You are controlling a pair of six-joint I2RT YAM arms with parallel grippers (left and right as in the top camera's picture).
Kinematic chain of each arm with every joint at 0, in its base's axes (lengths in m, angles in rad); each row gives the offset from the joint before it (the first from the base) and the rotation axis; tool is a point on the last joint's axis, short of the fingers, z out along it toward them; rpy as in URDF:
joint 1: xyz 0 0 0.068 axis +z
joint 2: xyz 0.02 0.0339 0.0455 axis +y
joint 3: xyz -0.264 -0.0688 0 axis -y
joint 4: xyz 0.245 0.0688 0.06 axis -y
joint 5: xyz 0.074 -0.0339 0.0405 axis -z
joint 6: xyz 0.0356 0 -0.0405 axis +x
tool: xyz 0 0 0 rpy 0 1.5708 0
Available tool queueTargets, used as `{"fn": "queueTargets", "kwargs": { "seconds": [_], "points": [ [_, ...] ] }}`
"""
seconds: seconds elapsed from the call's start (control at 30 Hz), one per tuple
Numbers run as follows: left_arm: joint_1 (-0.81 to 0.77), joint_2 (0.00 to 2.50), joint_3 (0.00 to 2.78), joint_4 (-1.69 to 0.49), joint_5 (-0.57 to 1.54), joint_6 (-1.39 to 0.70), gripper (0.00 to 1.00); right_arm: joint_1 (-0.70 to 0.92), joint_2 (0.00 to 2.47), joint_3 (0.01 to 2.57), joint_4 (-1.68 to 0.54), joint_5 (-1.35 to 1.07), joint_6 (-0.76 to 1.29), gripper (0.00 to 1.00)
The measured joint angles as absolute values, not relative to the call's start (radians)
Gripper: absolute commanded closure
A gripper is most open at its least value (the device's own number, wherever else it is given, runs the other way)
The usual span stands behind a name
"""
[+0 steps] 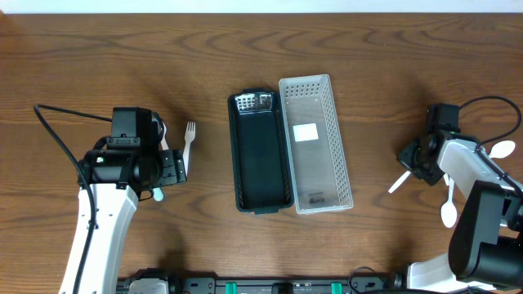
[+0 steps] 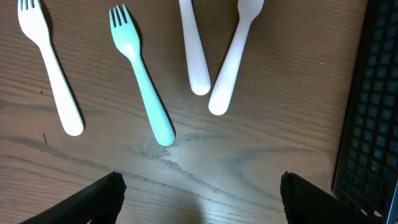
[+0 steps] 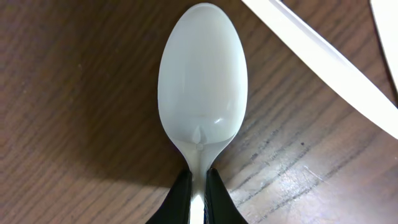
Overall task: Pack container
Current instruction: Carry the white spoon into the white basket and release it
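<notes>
A black tray (image 1: 261, 155) and a white perforated container (image 1: 315, 143) lie side by side mid-table. My left gripper (image 2: 199, 199) is open and empty over bare wood, just short of a teal fork (image 2: 143, 81), a white fork (image 2: 50, 68) and two white handles (image 2: 194, 50) (image 2: 233, 59). In the overhead view it (image 1: 169, 167) sits beside a white fork (image 1: 189, 139). My right gripper (image 3: 199, 186) is shut on the neck of a white spoon (image 3: 202, 81), bowl pointing away, above the wood. In the overhead view it (image 1: 413, 157) is right of the container, and a white handle (image 1: 398, 183) sticks out.
More white spoons lie at the far right (image 1: 449, 204) (image 1: 500, 149); one white utensil handle (image 3: 323, 56) crosses the right wrist view. The black tray's mesh wall (image 2: 373, 112) stands at the right edge of the left wrist view. Light glints on the mesh at the tray's far end.
</notes>
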State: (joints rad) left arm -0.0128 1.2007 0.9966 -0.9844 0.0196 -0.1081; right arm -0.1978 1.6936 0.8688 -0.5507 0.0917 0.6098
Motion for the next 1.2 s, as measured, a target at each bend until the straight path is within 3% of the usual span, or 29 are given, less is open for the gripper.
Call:
{"fn": "queueTargets", "kwargs": {
  "seconds": [0.27, 0.47, 0.6, 0.9, 0.97, 1.03, 1.1, 1.2],
  "points": [
    [-0.013, 1.201, 0.997, -0.985, 0.02, -0.108, 0.17, -0.085, 1.644, 1.013, -0.643, 0.003, 0.467, 0.99],
    [-0.013, 1.201, 0.997, -0.984, 0.02, -0.108, 0.17, 0.132, 1.553, 1.274, -0.742, -0.05, 0.289, 0.99],
    [-0.013, 1.201, 0.997, -0.984, 0.02, -0.108, 0.17, 0.274, 1.538, 1.316, -0.741, -0.069, 0.214, 0.99],
    [-0.013, 1.201, 0.997, -0.984, 0.02, -0.108, 0.17, 0.406, 1.736, 1.315, -0.743, -0.079, 0.182, 0.98],
    [-0.013, 1.201, 0.997, -0.984, 0.02, -0.108, 0.17, 0.415, 1.79, 1.314, -0.735, -0.079, 0.183, 0.91],
    [-0.013, 1.201, 0.997, -0.984, 0.02, -0.108, 0.17, 0.418, 1.819, 1.312, -0.733, -0.079, 0.182, 0.68],
    [-0.013, 1.201, 0.997, -0.984, 0.02, -0.108, 0.17, 0.418, 1.826, 1.312, -0.727, -0.078, 0.187, 0.53],
    [-0.013, 1.201, 0.997, -0.984, 0.02, -0.108, 0.17, 0.418, 1.82, 1.312, -0.712, -0.078, 0.178, 0.52]
  ]
}}
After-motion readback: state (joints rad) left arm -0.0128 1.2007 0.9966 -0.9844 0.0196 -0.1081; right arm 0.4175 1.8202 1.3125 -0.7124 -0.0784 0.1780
